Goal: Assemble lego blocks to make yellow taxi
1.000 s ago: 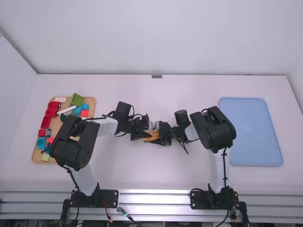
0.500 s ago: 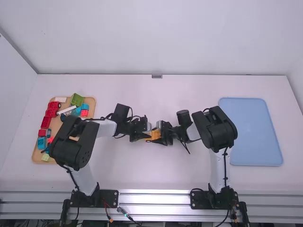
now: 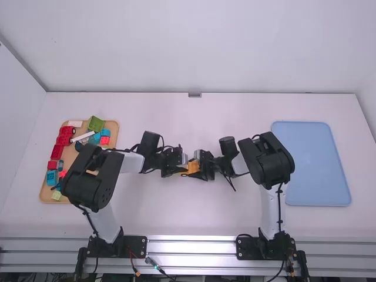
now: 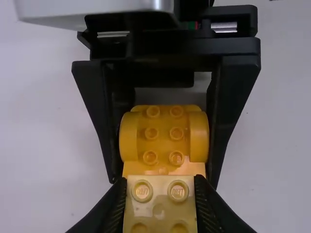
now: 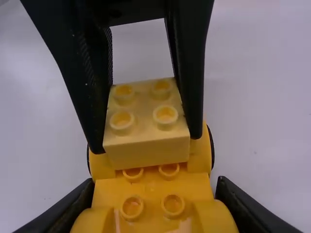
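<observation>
You're at the joining step: pale yellow 2x2 block over yellow car base.
Your left end effector (image 4: 160, 181) is clamped on the pale yellow 2x2 block (image 5: 146, 150), studs up; your right end effector (image 5: 155, 183) grips the sides of the yellow car base (image 5: 153, 191). Both pieces sit between the arms, mid-tabletop (image 3: 235, 217); you can't tell whether the block is seated. Next, you'd likely want its edges lined up with the base's studs, then an even press while the right side braces, before letting go.
</observation>
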